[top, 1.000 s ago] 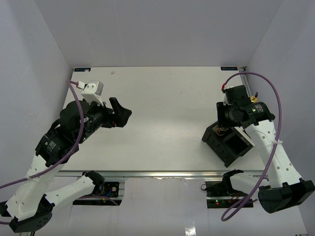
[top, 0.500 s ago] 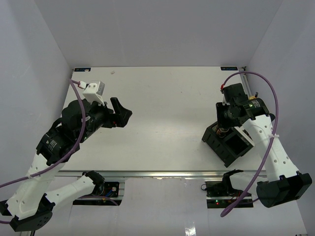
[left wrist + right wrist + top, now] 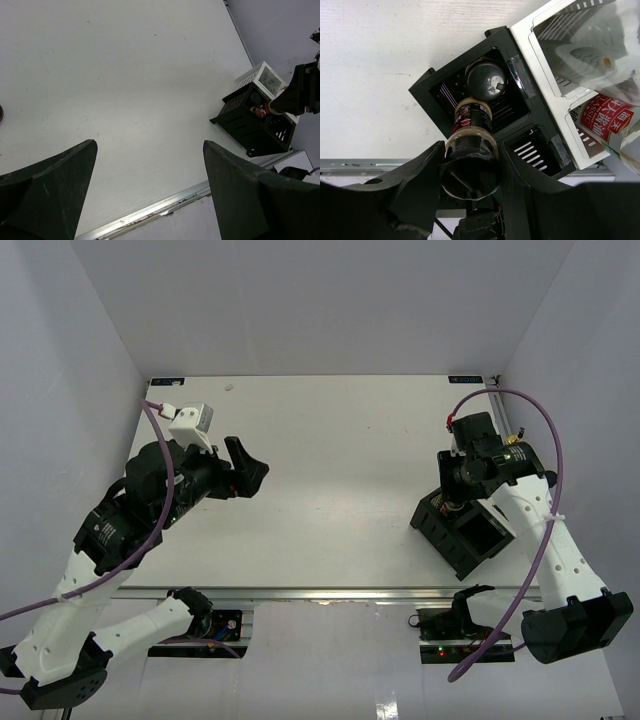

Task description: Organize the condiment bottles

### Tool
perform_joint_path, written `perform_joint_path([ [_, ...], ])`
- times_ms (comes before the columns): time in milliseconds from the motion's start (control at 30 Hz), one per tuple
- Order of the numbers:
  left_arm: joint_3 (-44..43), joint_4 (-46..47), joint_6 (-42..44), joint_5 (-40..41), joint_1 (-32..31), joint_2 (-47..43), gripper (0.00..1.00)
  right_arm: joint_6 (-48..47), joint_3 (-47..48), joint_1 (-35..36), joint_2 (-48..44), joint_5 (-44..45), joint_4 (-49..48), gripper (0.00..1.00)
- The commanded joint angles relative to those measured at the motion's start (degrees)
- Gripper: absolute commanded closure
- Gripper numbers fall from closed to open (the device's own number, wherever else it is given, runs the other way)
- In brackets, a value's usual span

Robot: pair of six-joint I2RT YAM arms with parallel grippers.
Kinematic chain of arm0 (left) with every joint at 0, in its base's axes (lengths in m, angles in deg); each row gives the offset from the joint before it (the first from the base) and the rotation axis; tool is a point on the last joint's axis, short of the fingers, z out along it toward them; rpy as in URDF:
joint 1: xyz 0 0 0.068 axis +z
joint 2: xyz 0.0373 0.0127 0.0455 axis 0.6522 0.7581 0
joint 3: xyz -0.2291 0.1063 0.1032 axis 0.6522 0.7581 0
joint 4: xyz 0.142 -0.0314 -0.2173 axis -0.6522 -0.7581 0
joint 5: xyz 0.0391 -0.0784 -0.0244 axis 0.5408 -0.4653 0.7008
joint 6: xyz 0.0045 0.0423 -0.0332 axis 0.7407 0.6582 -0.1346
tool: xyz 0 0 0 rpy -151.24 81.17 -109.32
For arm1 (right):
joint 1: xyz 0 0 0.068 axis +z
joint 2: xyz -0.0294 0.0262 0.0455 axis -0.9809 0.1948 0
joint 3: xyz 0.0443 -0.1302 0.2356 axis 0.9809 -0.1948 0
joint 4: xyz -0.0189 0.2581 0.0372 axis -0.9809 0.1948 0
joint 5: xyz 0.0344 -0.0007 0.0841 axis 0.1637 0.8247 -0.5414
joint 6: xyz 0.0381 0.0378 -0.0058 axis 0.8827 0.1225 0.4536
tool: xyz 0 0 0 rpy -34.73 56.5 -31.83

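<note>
right gripper point(image 3: 470, 150), lower centre of the wrist view: fingers clamped on a black-lidded jar point(image 3: 470, 175), which was tilted with its far end over the black box point(image 3: 432, 90).
black box: stood on the table point(image 3: 340, 440), right side of the top view. its upper compartment held a second jar point(image 3: 486, 80), also black-lidded.
white bin point(image 3: 525, 40), just beside the box at upper right: held a bottle point(image 3: 606, 119) with a red-white label.
left gripper point(image 3: 150, 145), left side of the top view: fingers wide apart, gripping nothing, over bare table, well apart from the box.
</note>
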Motion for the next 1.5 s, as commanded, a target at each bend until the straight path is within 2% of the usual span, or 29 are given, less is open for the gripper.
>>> perform_joint_path([
  [0, -1.4, -0.1, -0.1, 0.2, 0.2, 0.0, 0.02, 0.8, -1.7, -0.2, -2.0, -0.2, -2.2, 0.58],
  [233, -0.6, 0.2, -0.3, 0.5, 0.2, 0.0, 0.02, 0.9, -2.1, -0.2, -3.1, 1.4, -2.7, 0.30],
  [400, 0.8, 1.4, -1.1, 1.1, 0.2, -0.2, 0.02, 0.4, -1.6, -0.1, -3.7, 1.4, -2.7, 0.30],
  [500, 1.1, 1.2, -2.0, 4.7, 0.2, 0.5, 0.02, 0.2, 0.1, -0.2, -4.5, 0.8, -2.0, 0.31],
  [700, -2.2, -3.6, -4.2, 20.4, 0.2, 9.2, 0.02, -2.0, 3.2, 0.1, -6.5, -6.3, -5.0, 0.30],
  [733, -2.8, -4.2, -4.5, 23.3, 0.4, 10.7, 0.02, -2.7, 3.2, 0.2, -6.8, -7.3, -5.8, 0.28],
  [800, -2.9, -4.6, -4.9, 25.9, 1.9, 12.5, 0.02, -3.7, 2.9, 0.6, -7.3, -9.0, -7.0, 0.12],
  [867, -2.4, -4.1, -4.7, 26.6, 4.7, 14.2, 0.02, -5.0, 2.3, 0.9, -7.7, -10.3, -8.7, 0.09],
  [967, -1.5, -1.9, -2.8, 25.0, 11.4, 16.4, 0.02, -6.1, 2.0, 1.0, -7.3, -11.0, -10.0, 0.09],
  [1067, -1.5, -0.3, 1.0, 14.7, 24.0, 21.2, 0.03, -7.1, 1.5, 1.3, -6.9, -12.4, -12.2, 0.09],
  [1200, 0.9, 3.3, 3.4, 4.6, 34.1, 24.9, 0.06, -7.5, 0.0, 2.2, -7.7, -15.1, -15.1, 0.09],
  [1300, 3.0, 6.1, 4.5, 0.0, 37.3, 26.4, 0.06, -10.0, -0.5, 2.3, -8.1, -15.0, -16.0, 0.08],
  [1467, 5.6, 9.6, 5.4, -2.0, 37.6, 29.2, 0.06, -11.1, -1.4, 2.5, -8.1, -15.5, -17.6, 0.08],
])
